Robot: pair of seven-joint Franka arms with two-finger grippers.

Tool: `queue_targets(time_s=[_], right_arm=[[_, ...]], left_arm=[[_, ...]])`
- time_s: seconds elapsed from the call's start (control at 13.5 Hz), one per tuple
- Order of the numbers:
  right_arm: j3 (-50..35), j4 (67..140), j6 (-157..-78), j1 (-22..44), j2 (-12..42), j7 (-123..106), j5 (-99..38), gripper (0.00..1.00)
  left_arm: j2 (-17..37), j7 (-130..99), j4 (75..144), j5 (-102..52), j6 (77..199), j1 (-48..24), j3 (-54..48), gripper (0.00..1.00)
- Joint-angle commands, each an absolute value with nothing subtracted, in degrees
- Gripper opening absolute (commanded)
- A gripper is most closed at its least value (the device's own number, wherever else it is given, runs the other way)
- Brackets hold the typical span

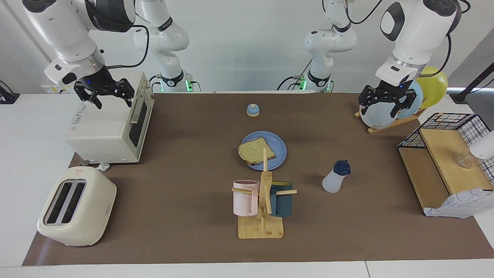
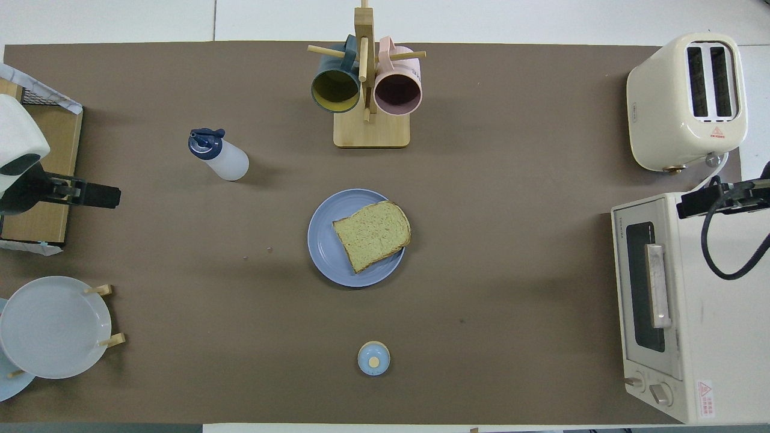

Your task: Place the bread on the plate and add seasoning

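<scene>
A desk (image 1: pixel 185 216) covered by a brown mat holds breakfast things. At its middle sits a round medium-blue plate (image 1: pixel 277 148) with one square slice of speckled tan bread (image 1: pixel 256 150) lying flat on it, shifted toward the right arm's end so that a corner of its crust reaches over the plate's rim. The seasoning bottle (image 1: pixel 335 177), translucent white with a dark navy cap, stands upright on the mat, apart from the plate, farther from the robots and toward the left arm's end.

A wooden mug rack (image 1: pixel 263 208) stands farther from the robots than the plate, with a pink mug (image 1: pixel 244 197) and a dark teal mug (image 1: pixel 281 199) hanging on it. A small blue dome on a wooden base (image 1: pixel 252 110) sits nearer to the robots than the plate.

The left end effector (image 1: pixel 386 102) hangs near the dish rack (image 1: pixel 389 123) of pale plates, its fingers apart and holding nothing. The right end effector (image 1: pixel 112 98) hangs over a white toaster oven (image 1: pixel 112 127), fingers also apart and empty. A cream two-slot toaster (image 1: pixel 77 206) sits farther from the robots than the oven. A wire-and-wood shelf (image 1: pixel 444 166) stands at the left arm's end.
</scene>
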State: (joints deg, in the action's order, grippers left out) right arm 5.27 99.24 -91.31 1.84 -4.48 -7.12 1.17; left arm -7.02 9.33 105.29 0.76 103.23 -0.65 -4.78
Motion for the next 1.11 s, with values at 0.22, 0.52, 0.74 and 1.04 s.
queue_targets(time_s=[0.22,0.52,0.74,1.04], right_arm=[[4.8,99.2,-90.8,1.2,-4.6,-6.4,1.0,1.0],[4.9,99.2,-90.8,1.2,-4.6,-6.5,1.0,1.0],[4.9,99.2,-90.7,1.2,-4.6,-6.4,1.0,1.0],[4.8,99.2,-90.7,1.2,-4.6,-6.5,1.0,1.0]], left_arm=[[-4.3,6.4,96.6,-0.1,93.4,-2.4,-4.7,1.0],[-3.1,1.4,93.5,-1.4,91.1,-7.6,1.3,1.0],[-2.2,1.1,94.0,-1.5,91.2,-7.0,1.2,1.0],[-0.9,1.0,93.6,-3.3,90.5,-2.6,-0.4,1.0]])
